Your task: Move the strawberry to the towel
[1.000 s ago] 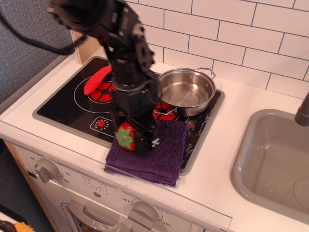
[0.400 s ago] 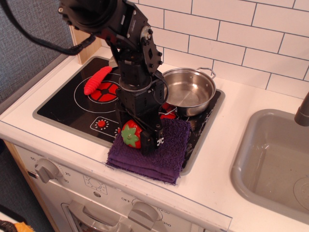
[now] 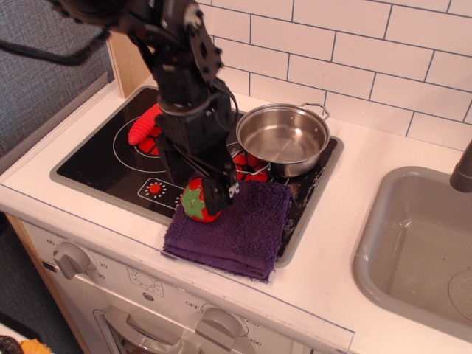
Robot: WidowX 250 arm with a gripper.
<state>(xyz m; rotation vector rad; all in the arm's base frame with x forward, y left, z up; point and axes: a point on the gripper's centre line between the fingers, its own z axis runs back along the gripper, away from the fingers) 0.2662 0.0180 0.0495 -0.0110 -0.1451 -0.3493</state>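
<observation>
Since a moment ago the arm has lifted slightly, and the gripper (image 3: 209, 200) now sits at the towel's back-left corner. Strawberry (image 3: 195, 202) rests on that corner of the purple towel (image 3: 236, 232), leafy cap facing left. Black fingers hide its right side; can't tell whether they pinch it or stand apart. Towel lies on the front right of the black cooktop (image 3: 103, 166). Steel pot (image 3: 284, 138) sits just behind the towel. Red ribbed object (image 3: 140, 127) lies back-left, partly behind the arm.
</observation>
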